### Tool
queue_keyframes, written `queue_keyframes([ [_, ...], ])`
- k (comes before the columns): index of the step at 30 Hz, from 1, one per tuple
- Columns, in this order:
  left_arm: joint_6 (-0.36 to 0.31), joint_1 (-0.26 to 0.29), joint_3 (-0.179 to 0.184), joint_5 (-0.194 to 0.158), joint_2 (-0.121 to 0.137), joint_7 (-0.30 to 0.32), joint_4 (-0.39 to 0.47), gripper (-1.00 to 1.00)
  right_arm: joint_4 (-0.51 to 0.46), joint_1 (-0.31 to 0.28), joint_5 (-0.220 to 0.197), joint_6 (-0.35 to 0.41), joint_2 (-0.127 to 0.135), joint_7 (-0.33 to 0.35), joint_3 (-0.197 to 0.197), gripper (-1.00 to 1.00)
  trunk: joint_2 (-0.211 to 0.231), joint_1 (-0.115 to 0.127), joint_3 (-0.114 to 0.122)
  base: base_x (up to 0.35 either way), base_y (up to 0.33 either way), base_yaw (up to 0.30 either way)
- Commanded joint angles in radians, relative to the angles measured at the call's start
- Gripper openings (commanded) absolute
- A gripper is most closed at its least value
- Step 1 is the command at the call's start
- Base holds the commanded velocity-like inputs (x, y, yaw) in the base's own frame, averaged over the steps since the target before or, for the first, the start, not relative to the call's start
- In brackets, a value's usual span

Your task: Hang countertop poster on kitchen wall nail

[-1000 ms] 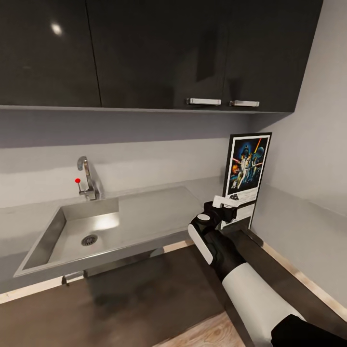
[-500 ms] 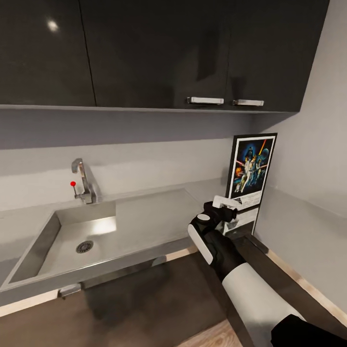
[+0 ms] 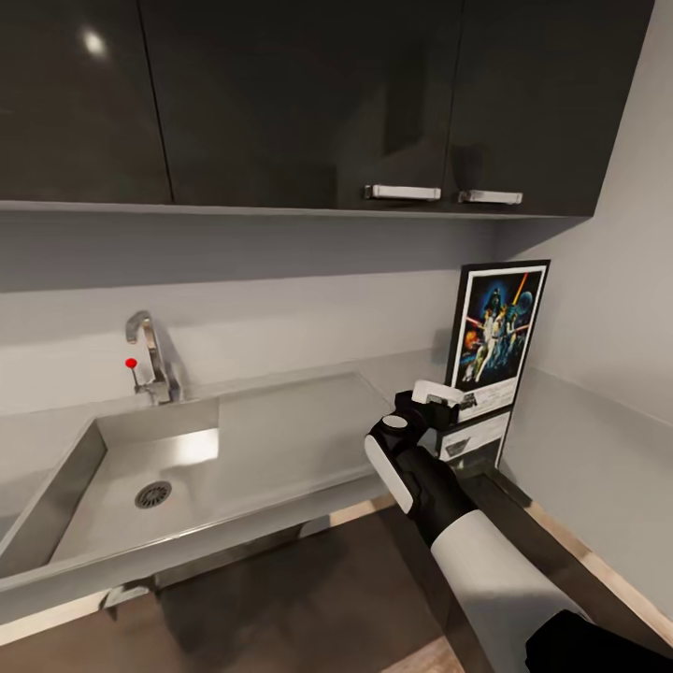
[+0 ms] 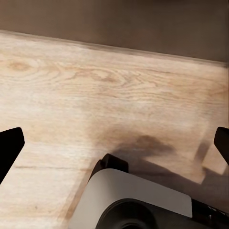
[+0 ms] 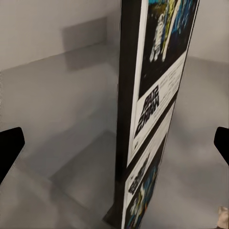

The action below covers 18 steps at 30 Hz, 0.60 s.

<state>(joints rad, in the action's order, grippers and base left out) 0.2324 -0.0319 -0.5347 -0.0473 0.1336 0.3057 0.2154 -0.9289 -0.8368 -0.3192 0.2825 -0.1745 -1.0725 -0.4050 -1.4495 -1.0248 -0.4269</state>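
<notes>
A grey kitchen countertop [image 3: 280,421] ran beneath dark wall cabinets [image 3: 308,103], with a built-in sink [image 3: 140,477] and tap [image 3: 150,355] at about 9 o'clock from the middle of the head view. The poster [image 3: 494,338] stood upright in the worktop's far corner at about 3 o'clock, its foot on the metal and its image mirrored below it. The right gripper [image 3: 441,400] sat just beside the frame's near edge, at roughly 8 o'clock from the poster's middle. Its wrist view showed both fingers spread wide, the black frame edge-on between them, nothing gripped.

The left gripper [image 4: 114,143] hung over wooden floor [image 4: 95,86], its jaws likewise wide apart.

The poster looked light, thin and stiff, probably slick and easily tipped. Pinching the 2 flat faces across that near edge seemed the safest hold.
</notes>
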Motion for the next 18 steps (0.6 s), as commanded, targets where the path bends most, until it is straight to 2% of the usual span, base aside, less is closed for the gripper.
queue_keyframes([
  [1, -0.001, 0.000, -0.004, -0.005, 0.000, 0.007, 0.001, 1.00, -0.001, -0.001, -0.003, 0.010, 0.000, -0.006, -0.002, 1.00, -0.001, 0.000, -0.001, 0.076, 0.000, 0.000],
  [6, -0.001, 0.000, -0.004, -0.005, 0.000, 0.007, 0.001, 1.00, 0.001, 0.002, -0.003, 0.009, 0.000, -0.005, -0.002, 1.00, -0.001, 0.000, -0.001, 0.026, 0.000, 0.000],
  [11, -0.001, 0.000, -0.004, -0.005, 0.001, 0.007, 0.001, 1.00, 0.054, 0.007, -0.003, -0.074, 0.000, -0.003, -0.002, 1.00, -0.001, 0.000, -0.001, 0.004, 0.000, 0.000],
  [18, -0.001, 0.000, -0.004, -0.005, 0.001, 0.007, 0.001, 1.00, 0.095, 0.007, -0.003, -0.106, 0.000, 0.000, -0.003, 1.00, -0.001, 0.000, -0.001, 0.000, 0.000, 0.000],
])
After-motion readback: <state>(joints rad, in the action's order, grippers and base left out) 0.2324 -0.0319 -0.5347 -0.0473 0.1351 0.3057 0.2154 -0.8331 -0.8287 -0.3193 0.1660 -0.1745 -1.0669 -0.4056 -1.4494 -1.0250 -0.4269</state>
